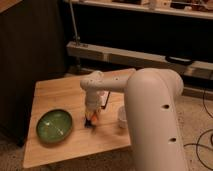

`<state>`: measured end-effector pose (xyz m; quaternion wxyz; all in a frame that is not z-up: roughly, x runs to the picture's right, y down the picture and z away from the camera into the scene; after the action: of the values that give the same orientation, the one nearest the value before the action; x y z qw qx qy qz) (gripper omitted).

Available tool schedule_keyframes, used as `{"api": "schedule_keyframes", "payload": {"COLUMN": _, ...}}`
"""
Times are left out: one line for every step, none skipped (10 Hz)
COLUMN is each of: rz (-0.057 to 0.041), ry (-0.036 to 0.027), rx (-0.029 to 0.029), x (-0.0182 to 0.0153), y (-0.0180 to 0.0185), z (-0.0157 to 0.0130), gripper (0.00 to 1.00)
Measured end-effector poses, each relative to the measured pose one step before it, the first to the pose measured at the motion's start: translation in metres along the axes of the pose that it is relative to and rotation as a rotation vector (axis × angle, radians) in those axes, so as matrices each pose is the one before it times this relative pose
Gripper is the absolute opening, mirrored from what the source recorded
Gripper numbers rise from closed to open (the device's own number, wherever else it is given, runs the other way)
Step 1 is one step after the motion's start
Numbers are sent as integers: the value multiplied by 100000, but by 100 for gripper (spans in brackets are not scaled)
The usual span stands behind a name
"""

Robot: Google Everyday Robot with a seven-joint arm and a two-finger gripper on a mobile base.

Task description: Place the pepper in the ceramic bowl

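Note:
The green ceramic bowl [54,125] sits on the front left of the wooden table [55,92]. My gripper [92,119] points straight down over the table, just to the right of the bowl. An orange-red pepper [93,117] shows between its fingertips, at or just above the table top. The gripper is beside the bowl, not over it. My white arm fills the right side of the view.
A small white cup [122,117] stands on the table right of the gripper, partly hidden by my arm. A dark panel stands left of the table. A metal shelf rail runs behind it. Cables lie on the floor at right.

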<state>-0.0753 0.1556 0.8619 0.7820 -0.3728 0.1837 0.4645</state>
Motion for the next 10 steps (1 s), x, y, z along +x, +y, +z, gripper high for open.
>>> {"api": "schedule_keyframes", "payload": {"rz": 113, "ry": -8, "rx": 202, "x": 21, "y": -134, "z": -26, "gripper": 0}}
{"api": "schedule_keyframes", "payload": {"rz": 160, "ry": -70, "rx": 87, "x": 34, "y": -134, "z": -22, "gripper": 0}}
{"api": "schedule_keyframes", "payload": {"rz": 161, "ry": -132, "rx": 480, "x": 59, "y": -299, "z": -39, "gripper": 0}}
{"api": "schedule_keyframes", "payload": {"rz": -1027, "ry": -1146, "rx": 763, "x": -31, "y": 61, "z": -460, "gripper": 0}}
{"api": "schedule_keyframes", "payload": {"rz": -1305, "ry": -1387, "rx": 211, "x": -121, "y": 425, "z": -713, "gripper": 0}}
{"api": "schedule_keyframes", "payload": {"rz": -1510, "ry": -2655, "rx": 363, "x": -205, "y": 425, "z": -1496, "gripper": 0}}
{"api": "schedule_keyframes", "payload": {"rz": -1951, "ry": -3004, "rx": 671, "x": -212, "y": 594, "z": -2408, "gripper": 0}}
{"api": "schedule_keyframes", "payload": {"rz": -1712, "ry": -1806, "rx": 735, "x": -174, "y": 577, "z": -2305, "gripper": 0}}
{"api": "schedule_keyframes", "payload": {"rz": -1443, "ry": -1370, "rx": 555, "x": -227, "y": 507, "z": -2022, "gripper": 0}}
{"api": "schedule_keyframes", "payload": {"rz": -957, "ry": -779, "rx": 326, "x": -166, "y": 260, "z": -1784, "gripper": 0}}
